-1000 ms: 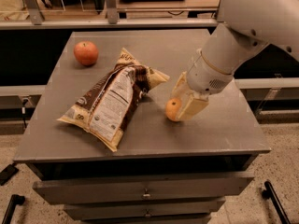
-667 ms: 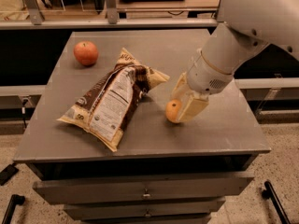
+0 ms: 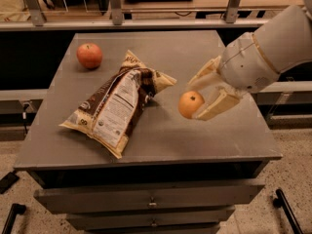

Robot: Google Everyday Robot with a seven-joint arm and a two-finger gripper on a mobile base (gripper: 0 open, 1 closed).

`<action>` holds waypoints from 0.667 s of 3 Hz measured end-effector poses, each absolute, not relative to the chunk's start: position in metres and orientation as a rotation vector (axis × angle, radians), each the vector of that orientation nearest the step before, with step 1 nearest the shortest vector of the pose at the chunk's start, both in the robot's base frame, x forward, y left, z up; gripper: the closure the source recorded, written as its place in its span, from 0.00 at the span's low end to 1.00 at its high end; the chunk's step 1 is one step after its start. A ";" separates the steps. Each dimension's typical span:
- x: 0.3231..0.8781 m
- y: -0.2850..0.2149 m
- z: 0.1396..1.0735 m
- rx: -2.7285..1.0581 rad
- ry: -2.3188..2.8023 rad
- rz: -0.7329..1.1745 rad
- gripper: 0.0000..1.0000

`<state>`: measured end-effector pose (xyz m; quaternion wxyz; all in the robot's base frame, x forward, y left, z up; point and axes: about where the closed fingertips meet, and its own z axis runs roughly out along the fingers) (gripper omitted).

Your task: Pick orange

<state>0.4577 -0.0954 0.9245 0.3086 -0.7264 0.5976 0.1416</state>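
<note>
One grey table [image 3: 161, 147] is bearing a brown-and-cream snack bag [image 3: 117, 106] lying near its middle. The gripper [image 3: 196, 100] is reaching in from the right, and a reddish apple [image 3: 89, 55] is sitting far left. The gripper's fingers are pinching the orange [image 3: 189, 105] just right of the bag.

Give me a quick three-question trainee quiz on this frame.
1. True or false: the end effector is closed on the apple.
2. What lies between the apple and the orange? A) snack bag B) bowl C) can
3. How many fruits are in view?
Key: 1 false, it grips the orange; 2 A; 3 two.
</note>
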 end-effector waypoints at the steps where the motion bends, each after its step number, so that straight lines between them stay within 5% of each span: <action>1: 0.449 -0.096 0.938 -1.882 1.525 0.402 1.00; 2: 0.450 -0.095 0.936 -1.888 1.529 0.398 1.00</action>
